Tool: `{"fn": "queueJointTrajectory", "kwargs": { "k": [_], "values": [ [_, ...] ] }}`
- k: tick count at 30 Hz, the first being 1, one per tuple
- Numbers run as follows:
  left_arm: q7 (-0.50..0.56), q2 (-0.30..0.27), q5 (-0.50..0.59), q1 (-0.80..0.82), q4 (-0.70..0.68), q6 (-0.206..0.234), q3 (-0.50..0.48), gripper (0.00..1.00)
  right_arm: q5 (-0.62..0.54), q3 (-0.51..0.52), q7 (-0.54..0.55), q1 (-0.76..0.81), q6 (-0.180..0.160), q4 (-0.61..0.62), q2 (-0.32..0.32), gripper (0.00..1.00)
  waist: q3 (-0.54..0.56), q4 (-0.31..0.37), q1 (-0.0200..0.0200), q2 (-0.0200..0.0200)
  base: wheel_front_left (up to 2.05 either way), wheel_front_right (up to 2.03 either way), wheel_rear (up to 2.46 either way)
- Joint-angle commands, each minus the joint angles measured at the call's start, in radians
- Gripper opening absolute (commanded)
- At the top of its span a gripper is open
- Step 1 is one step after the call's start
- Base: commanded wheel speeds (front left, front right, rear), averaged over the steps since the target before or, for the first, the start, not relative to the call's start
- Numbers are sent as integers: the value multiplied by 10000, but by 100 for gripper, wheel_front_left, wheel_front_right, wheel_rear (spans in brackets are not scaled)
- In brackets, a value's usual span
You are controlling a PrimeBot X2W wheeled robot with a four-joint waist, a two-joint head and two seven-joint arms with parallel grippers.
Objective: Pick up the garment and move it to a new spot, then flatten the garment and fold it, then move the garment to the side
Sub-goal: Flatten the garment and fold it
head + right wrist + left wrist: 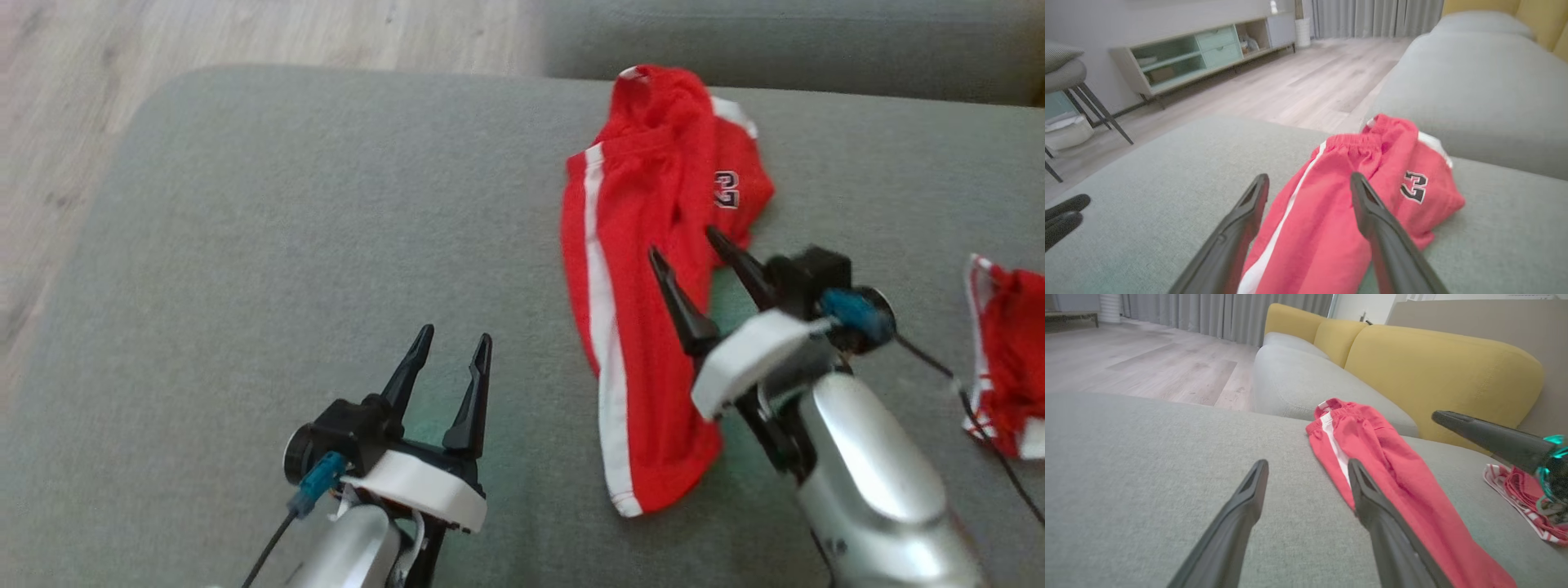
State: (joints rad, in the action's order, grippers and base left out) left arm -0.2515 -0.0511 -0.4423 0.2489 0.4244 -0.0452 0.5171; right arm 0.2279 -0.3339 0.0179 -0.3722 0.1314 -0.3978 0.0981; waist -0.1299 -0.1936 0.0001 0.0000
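red shorts, white side stripe, number print, bunched and folded lengthwise, lying on grey sofa cushion, right of centre

The head camera looks steeply down on the grey sofa seat. The wrist cameras sit low over it, one along the left claw toward the yellow backrests, the other along the right claw toward the floor. All three share the red shorts.

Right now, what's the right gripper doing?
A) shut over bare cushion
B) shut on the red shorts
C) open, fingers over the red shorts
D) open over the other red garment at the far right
C: the right gripper has its two fingers spread apart over the red shorts, with no cloth pinched between them. The right wrist view shows the same gap.
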Motion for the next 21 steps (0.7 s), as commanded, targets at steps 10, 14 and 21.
{"fn": "queueJointTrajectory", "kwargs": {
  "k": [10, 14, 21],
  "values": [
    [-103, 9, -456, 901, -399, 63, 428, 100, 689, -28, 1134, -3148, -7, -3720, -389, 100, -965, -1327, -1, 0, 0, 0, 0],
    [-103, 9, -697, 1135, -517, 186, 746, 100, 849, 225, 1143, -4079, -7, -5028, -421, 100, -1271, -1828, -1, 0, 0, 0, 0],
    [-103, 9, -1048, 1360, -692, 359, 1160, 100, 266, 485, 1055, -5286, -7, -7019, -156, 100, -1715, -2518, -1, 0, 0, 0, 0]
  ]
}}
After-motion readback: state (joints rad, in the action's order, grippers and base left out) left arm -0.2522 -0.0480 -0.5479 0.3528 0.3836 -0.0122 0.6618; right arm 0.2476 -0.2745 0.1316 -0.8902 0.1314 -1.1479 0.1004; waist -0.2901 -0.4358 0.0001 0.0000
